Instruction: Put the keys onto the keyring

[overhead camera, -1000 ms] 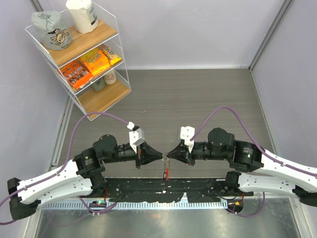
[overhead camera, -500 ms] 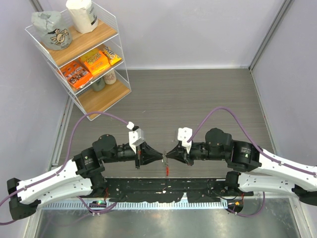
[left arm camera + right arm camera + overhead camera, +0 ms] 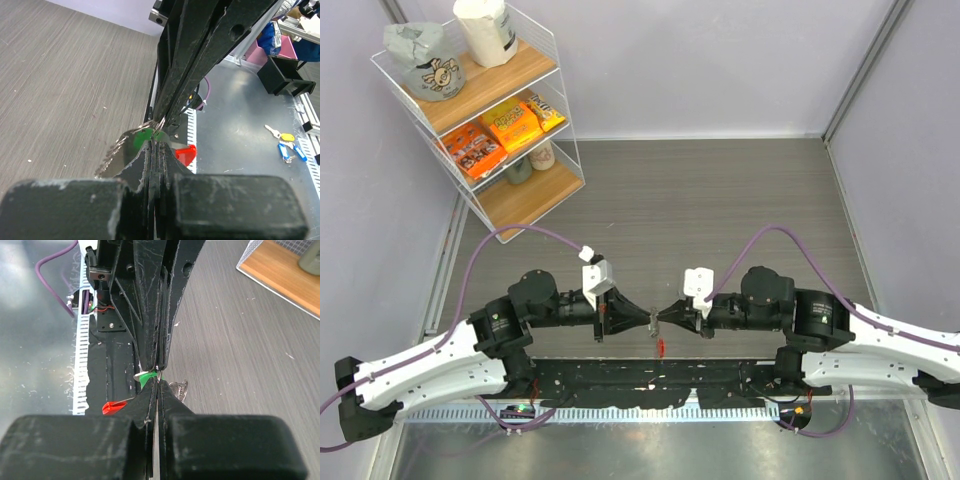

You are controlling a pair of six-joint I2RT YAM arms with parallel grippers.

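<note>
My left gripper (image 3: 647,320) and right gripper (image 3: 663,319) meet tip to tip just above the near edge of the table. Both are shut. In the left wrist view my gripper (image 3: 155,144) pinches the green key (image 3: 143,136), whose silver blade sticks out to the left. The right gripper's tips pinch the keyring's silver loops (image 3: 156,123) just above. The red key (image 3: 186,154) hangs beside the tips and shows in the top view (image 3: 659,347). In the right wrist view my gripper (image 3: 158,382) touches the green key (image 3: 147,376), with the red key (image 3: 114,407) to the left. The black key is hidden.
A wire shelf rack (image 3: 485,120) with snack packs and bags stands at the back left. Purple cables (image 3: 525,232) arch over both arms. The black mounting rail (image 3: 650,380) runs below the grippers. A spare bunch of keys (image 3: 285,142) with yellow and blue heads lies on the metal surface.
The right wrist has shifted left and then back, ending slightly lower. Both grippers stay shut and tip to tip, with the red key hanging below.
</note>
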